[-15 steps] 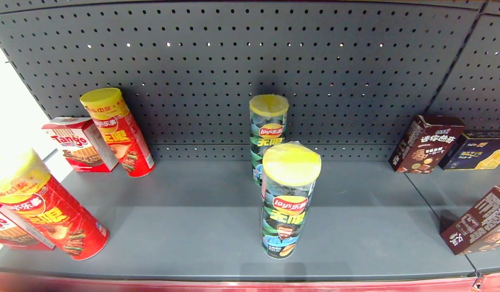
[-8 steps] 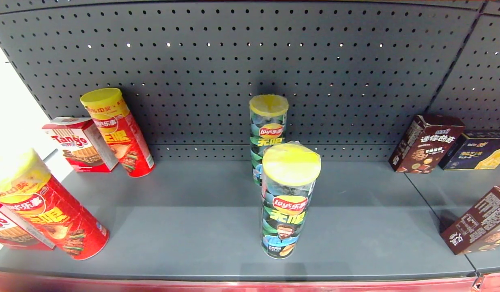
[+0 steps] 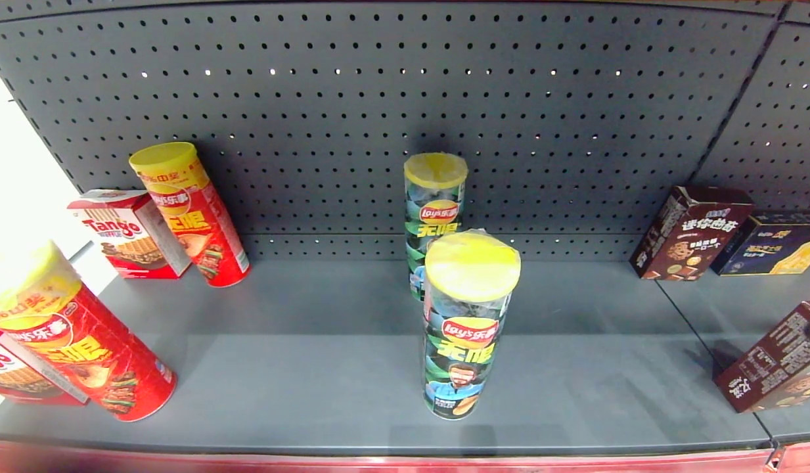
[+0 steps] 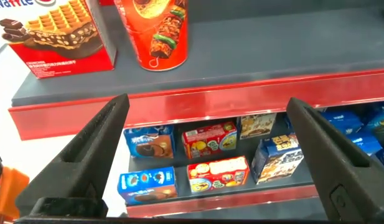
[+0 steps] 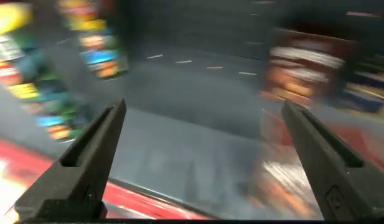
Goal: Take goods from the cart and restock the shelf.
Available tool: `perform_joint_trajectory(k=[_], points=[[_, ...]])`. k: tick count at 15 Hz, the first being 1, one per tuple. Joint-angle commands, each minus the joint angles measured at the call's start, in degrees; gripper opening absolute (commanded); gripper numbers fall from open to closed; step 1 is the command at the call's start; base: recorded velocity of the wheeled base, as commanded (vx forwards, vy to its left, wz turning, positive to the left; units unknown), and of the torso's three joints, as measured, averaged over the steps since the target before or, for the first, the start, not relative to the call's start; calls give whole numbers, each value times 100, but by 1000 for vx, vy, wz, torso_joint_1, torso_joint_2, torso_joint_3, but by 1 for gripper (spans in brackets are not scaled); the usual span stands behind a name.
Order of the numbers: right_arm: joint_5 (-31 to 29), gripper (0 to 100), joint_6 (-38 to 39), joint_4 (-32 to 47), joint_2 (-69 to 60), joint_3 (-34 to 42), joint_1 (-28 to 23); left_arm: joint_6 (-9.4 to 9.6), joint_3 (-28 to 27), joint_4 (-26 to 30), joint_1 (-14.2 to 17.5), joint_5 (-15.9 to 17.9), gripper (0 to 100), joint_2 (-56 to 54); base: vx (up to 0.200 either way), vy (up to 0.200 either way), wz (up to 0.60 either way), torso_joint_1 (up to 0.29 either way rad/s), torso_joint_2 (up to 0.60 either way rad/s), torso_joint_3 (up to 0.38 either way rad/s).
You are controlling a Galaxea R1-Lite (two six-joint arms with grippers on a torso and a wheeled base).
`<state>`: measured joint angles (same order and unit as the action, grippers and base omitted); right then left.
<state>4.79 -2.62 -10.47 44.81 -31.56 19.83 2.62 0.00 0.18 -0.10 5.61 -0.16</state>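
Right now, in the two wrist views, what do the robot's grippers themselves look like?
The left gripper has two matte black fingers, long flat-sided wedges narrowing to blunt tips, with a small round recess near one finger's base. The right gripper looks the same: two black tapered fingers with the same round recess.

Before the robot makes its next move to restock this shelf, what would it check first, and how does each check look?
1. Left gripper open, nothing in it: ok.
2. Right gripper open, nothing in it: ok.
3. Bare room on the shelf between front red can and front green can: ok.
4. Front green can upright: ok.
5. Goods in a gripper to place: not ok.
6. Right gripper's gap to the brown box: cannot tell.
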Motion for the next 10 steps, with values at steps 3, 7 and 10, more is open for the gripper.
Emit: perform_joint_trajectory(k=[3, 7, 10], points=[[22, 100, -81, -359, 1618, -78, 1110, -51, 0, -1, 10, -33, 100, 16, 0, 0, 0, 0, 0, 0], [22, 100, -292, -719, 2647, -272, 1427, -34, 0, -1, 10, -25, 100, 16, 0, 0, 0, 0, 0, 0], [22, 100, -300, -728, 3077, -509, 1603, -42, 0, -1, 1, -25, 100, 16, 0, 0, 0, 0, 0, 0]])
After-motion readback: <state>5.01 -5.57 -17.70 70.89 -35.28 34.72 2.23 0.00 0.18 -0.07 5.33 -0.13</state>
